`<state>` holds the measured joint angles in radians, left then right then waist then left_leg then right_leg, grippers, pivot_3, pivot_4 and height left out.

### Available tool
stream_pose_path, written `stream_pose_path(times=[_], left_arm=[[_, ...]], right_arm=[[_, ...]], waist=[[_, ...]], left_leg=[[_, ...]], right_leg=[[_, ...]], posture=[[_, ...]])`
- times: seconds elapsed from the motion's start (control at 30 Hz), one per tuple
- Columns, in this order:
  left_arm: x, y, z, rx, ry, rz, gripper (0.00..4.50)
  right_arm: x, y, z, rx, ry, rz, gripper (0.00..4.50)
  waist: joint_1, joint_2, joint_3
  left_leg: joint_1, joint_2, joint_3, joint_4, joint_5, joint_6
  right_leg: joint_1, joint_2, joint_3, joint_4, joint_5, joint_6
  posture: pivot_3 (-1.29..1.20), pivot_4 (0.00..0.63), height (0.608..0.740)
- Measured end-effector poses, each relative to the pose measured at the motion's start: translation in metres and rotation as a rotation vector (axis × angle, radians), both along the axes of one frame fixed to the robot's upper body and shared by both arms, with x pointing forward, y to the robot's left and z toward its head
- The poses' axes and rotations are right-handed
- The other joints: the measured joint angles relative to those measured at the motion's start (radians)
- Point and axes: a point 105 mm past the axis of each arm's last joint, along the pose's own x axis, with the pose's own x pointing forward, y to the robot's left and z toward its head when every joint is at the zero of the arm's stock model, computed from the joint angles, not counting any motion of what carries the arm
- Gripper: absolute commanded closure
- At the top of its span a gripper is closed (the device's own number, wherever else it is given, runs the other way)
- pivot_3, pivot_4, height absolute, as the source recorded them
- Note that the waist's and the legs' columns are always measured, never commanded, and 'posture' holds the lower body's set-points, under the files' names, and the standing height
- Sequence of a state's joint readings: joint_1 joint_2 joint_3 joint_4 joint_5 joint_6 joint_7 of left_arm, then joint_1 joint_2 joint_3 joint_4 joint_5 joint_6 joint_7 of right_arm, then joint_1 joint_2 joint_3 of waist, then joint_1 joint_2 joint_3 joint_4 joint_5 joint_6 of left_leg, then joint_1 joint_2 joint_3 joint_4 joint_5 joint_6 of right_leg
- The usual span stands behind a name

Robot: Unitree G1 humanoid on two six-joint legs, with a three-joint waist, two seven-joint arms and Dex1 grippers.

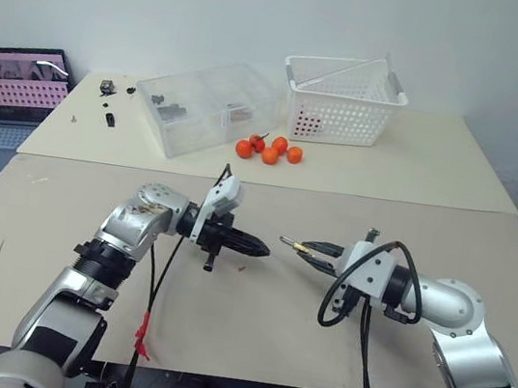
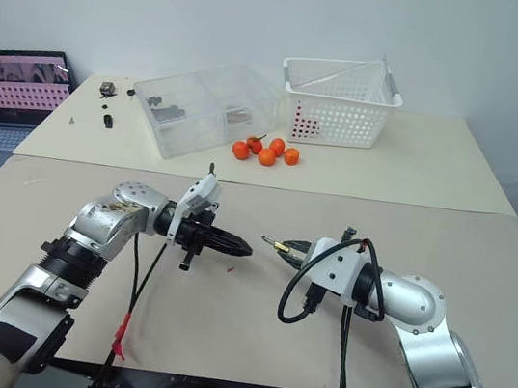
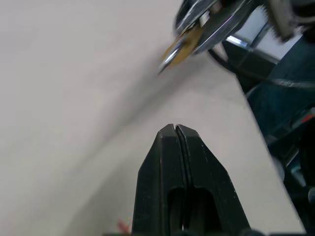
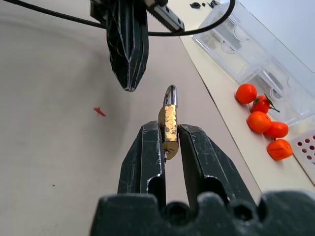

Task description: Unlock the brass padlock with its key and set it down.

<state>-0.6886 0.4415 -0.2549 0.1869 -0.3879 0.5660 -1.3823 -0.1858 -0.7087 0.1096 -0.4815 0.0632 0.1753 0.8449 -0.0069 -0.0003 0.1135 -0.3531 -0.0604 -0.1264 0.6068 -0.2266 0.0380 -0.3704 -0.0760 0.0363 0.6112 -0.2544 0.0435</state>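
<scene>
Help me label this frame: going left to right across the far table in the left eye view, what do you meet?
Laptop → small dark parts → clear plastic organiser box → orange fruits → white perforated basket.

Above beige table (image 2: 410, 226), left gripper (image 2: 247, 248) and right gripper (image 2: 280, 247) tip to tip, near each other but apart. Left fingers pressed together to a black point. Brass padlock (image 2: 279, 246) clamped between right fingers, jutting toward left gripper. Farther back: orange fruits (image 2: 266, 149) just beside clear plastic box (image 2: 204, 108); white perforated basket (image 2: 339, 99) next to them. Open laptop (image 2: 22, 85) at far left edge.
</scene>
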Motion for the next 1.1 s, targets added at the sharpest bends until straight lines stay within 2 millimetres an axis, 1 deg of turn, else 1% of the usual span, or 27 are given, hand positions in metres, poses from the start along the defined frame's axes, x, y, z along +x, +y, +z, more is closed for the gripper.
stream_pose_path(times=[0.1,0.27,0.6,0.83,1.1], left_arm=[[-0.008,-0.007,0.008,-0.025,0.011,-0.025,4.45],[-0.014,-0.012,0.015,-0.038,0.028,-0.044,4.45],[-0.01,-0.014,0.013,-0.045,0.029,-0.034,4.45],[-0.005,-0.015,0.013,-0.05,0.033,-0.03,4.45],[-0.001,-0.015,0.015,-0.045,0.02,-0.026,4.45]], right_arm=[[0.0,0.0,0.0,-0.001,0.0,-0.003,4.38],[0.0,0.0,-0.001,-0.001,0.0,-0.003,4.38],[-0.008,0.007,0.002,0.006,-0.006,0.024,4.38],[-0.014,0.007,-0.004,0.005,0.027,0.015,4.38],[-0.019,0.007,-0.002,0.016,0.037,0.015,4.38]], waist=[[-0.004,0.0,0.0],[-0.011,0.0,0.0],[-0.007,0.0,0.0],[-0.007,0.001,0.0],[-0.007,0.001,-0.001]], left_leg=[[0.0,0.001,0.0,0.0,0.0,0.0],[0.001,0.002,0.001,0.0,0.0,0.0],[0.001,0.001,0.001,-0.001,0.0,0.0],[0.001,0.002,0.001,-0.001,0.0,0.0],[0.001,0.002,0.001,-0.001,0.0,0.0]], right_leg=[[0.0,0.001,0.0,0.0,0.0,0.0],[0.0,0.002,0.001,0.001,0.0,0.0],[0.0,0.001,0.001,0.0,0.0,0.0],[0.0,0.001,0.001,0.0,0.0,0.0],[0.0,0.002,0.001,0.0,0.0,0.0]], posture=[[0.0,0.15,0.74],[0.0,0.15,0.74],[0.0,0.15,0.74],[0.0,0.15,0.74],[0.0,0.15,0.74]])
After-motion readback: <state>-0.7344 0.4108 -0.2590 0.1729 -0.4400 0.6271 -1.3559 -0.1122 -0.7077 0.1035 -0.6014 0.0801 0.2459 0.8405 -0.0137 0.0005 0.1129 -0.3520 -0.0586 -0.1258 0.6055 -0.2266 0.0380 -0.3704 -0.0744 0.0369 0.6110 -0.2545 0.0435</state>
